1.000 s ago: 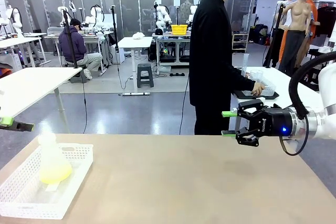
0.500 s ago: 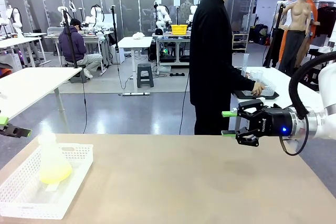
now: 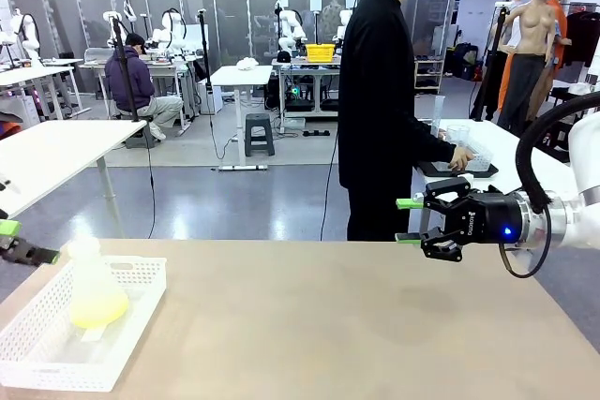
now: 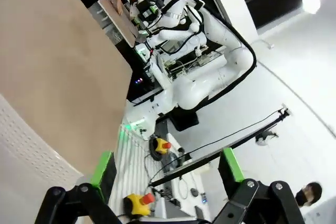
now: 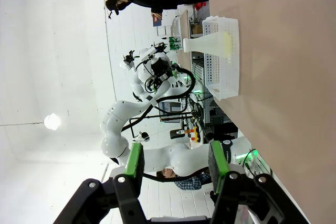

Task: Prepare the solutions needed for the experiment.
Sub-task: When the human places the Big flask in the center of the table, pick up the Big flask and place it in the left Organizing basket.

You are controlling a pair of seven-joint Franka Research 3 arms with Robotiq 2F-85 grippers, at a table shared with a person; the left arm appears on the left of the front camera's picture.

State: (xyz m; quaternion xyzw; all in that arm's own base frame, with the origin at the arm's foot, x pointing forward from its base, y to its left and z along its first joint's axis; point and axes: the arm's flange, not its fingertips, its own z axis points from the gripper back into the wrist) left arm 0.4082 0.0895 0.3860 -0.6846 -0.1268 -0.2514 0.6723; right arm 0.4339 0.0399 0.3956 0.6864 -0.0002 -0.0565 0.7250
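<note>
A clear conical flask [image 3: 91, 269] stands in a white mesh basket [image 3: 58, 373] at the table's left front. The solution [image 3: 99, 307], a shallow pale yellow-green layer, lies in the flask's base. My left gripper [image 3: 30, 243] hangs open at the far left edge, just beside the flask's neck and apart from it. In the left wrist view the left gripper [image 4: 167, 169] holds nothing, and the basket wall [image 4: 29, 148] sits at lower left. My right gripper [image 3: 409, 220] hovers open above the table's far right side. In the right wrist view the right gripper [image 5: 176, 163] looks toward the distant flask [image 5: 207, 41] and the solution [image 5: 227, 40].
A person in black [image 3: 380, 91] stands beyond the far edge, turned to a side table [image 3: 525, 152] with clear containers. The brown tabletop [image 3: 328, 325] stretches bare between basket and right gripper.
My left gripper has edged level toward the flask's neck. The right gripper and the person have stayed put.
</note>
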